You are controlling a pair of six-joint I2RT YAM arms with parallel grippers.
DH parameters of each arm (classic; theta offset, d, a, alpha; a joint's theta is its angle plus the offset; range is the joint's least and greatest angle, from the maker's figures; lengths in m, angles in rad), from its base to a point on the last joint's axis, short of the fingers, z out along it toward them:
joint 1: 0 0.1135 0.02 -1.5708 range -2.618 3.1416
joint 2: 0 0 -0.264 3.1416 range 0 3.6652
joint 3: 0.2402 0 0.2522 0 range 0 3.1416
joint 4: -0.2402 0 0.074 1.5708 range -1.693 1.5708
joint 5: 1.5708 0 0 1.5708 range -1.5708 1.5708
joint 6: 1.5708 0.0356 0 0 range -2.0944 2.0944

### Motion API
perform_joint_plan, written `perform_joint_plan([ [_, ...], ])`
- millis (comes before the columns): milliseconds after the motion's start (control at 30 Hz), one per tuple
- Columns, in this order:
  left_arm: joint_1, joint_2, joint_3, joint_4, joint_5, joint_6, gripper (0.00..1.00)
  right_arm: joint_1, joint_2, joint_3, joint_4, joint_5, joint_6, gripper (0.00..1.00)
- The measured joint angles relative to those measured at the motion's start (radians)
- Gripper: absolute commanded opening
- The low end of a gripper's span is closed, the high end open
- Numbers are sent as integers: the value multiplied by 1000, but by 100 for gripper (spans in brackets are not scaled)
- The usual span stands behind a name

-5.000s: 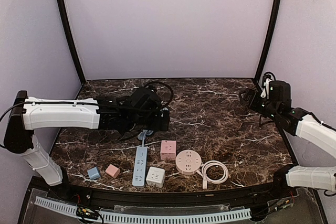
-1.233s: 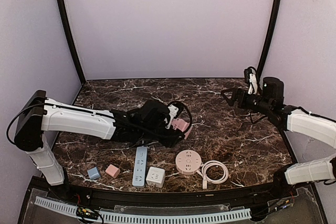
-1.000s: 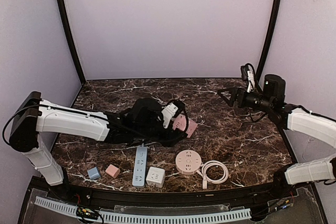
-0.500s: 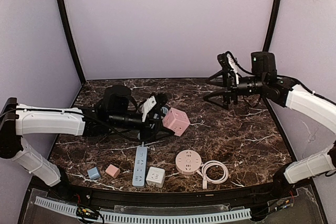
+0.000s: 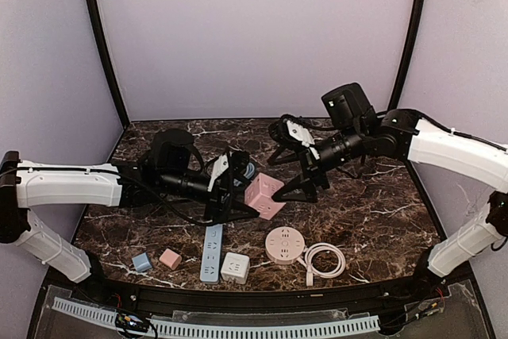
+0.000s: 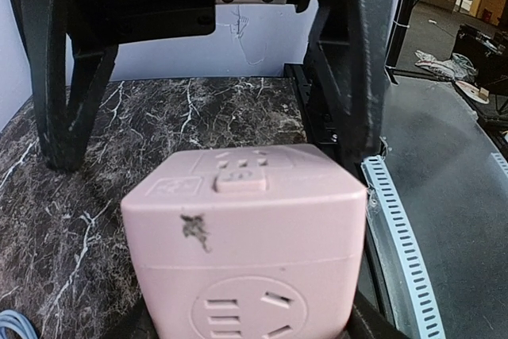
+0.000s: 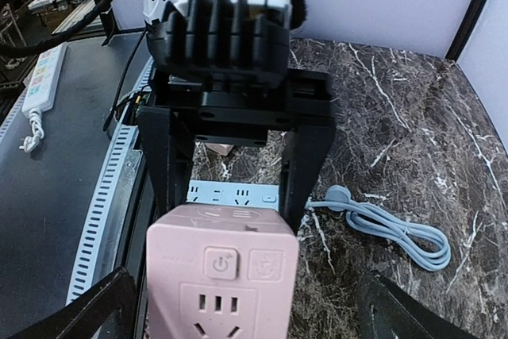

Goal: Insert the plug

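Observation:
My left gripper [image 5: 248, 190] is shut on a pink cube socket [image 5: 264, 194], holding it above the marble table, tilted. In the left wrist view the cube [image 6: 242, 228] fills the lower middle. My right gripper [image 5: 292, 172] is open; its fingers stand wide on either side of the cube's far end without touching it. In the right wrist view the cube [image 7: 222, 275] faces me with its power button and a socket. A grey-blue plug [image 7: 340, 196] on a coiled cable [image 7: 401, 232] lies on the table behind it. Neither gripper holds a plug.
Near the front edge lie a blue power strip [image 5: 211, 250], a white cube socket [image 5: 235, 267], a round pink socket [image 5: 285, 244] with a coiled white cable [image 5: 324, 260], and small blue [image 5: 142, 261] and pink [image 5: 170, 258] cubes.
My right arm has swung to the left from the back right, bringing its open fingers up to the cube. The left gripper still holds the cube, shifted slightly.

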Motion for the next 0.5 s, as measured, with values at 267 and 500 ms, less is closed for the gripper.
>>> perform_joint_plan([
  [267,0,0,0,-43,-5,37,9,46,64,39,-65,60,13,88],
  [500,2,1,1,-68,-23,55,9,76,98,58,-96,108,34,85],
])
